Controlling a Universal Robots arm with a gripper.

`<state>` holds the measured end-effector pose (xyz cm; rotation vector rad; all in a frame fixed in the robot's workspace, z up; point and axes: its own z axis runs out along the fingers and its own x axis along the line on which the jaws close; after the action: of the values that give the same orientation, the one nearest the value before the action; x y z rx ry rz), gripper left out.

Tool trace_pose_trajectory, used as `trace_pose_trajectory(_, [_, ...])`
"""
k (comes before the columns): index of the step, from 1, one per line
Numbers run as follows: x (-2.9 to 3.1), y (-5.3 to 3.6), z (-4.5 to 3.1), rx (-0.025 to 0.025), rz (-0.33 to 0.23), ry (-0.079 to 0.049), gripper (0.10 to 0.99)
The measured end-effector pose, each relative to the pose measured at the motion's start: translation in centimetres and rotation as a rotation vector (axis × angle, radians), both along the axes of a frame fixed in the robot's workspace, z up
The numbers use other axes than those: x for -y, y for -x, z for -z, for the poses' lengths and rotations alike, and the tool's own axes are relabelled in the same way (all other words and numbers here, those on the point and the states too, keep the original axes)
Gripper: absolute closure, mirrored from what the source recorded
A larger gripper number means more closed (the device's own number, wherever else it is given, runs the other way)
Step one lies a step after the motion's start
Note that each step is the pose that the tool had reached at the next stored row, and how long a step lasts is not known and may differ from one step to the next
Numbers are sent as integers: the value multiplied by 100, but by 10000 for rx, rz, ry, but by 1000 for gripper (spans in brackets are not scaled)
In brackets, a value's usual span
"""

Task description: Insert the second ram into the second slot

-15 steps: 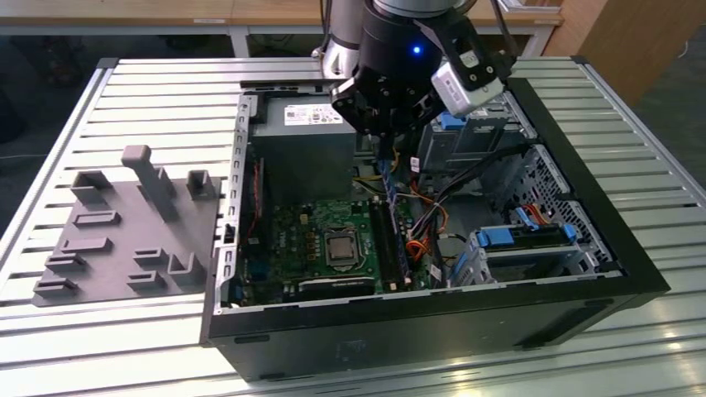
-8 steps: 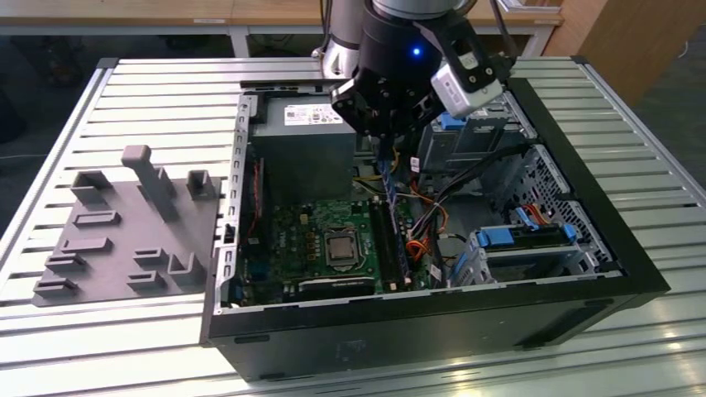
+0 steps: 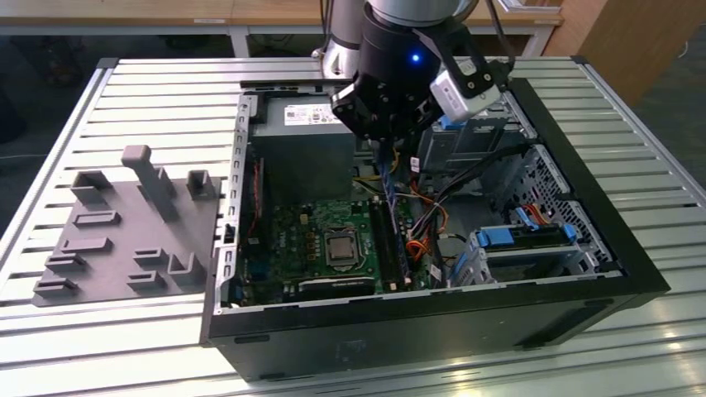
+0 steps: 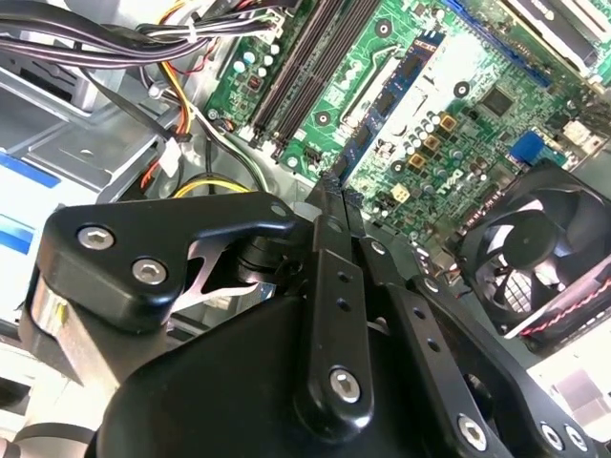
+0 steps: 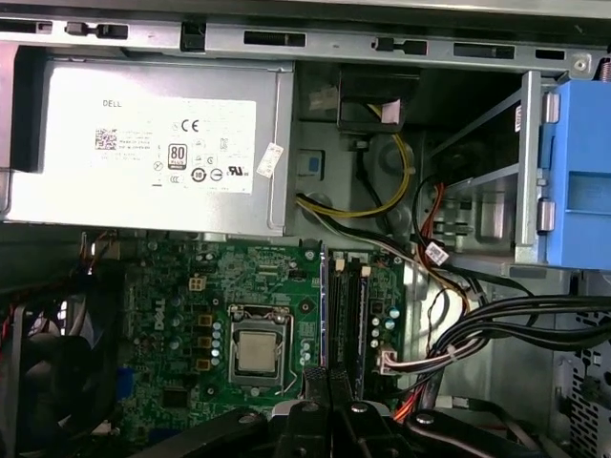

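In the exterior view, found the gripper point(image 3: 384, 149) inside the open computer case point(image 3: 617, 248), fingers pinched on the second ram point(image 3: 386, 178), held edge-down with the memory slots point(image 3: 388, 240) at six o'clock of it; noted loose cables point(image 3: 428, 219) at four o'clock. In the second wrist view, saw the fingertips point(image 4: 329, 224) pressed together over the motherboard point(image 4: 430, 124), fan point(image 4: 539, 253) beside the board; contact with any slot not determinable. In the first wrist view, saw the second ram point(image 5: 325, 305) as a thin blue line just beside the memory slots point(image 5: 351, 305), line-up left unsettled by the exterior view. Judged hazards: entry into the wrong slot through sideways offset, tilted seating, cables snagged.
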<state>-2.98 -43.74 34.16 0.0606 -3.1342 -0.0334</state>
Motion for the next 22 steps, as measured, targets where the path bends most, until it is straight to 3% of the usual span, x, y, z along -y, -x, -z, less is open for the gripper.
trace_pose_trajectory(13, [0, -17, 142, -1, -26, 1, 969])
trace_pose_trajectory(22, [3, -19, 182, -1, -27, -2, 969])
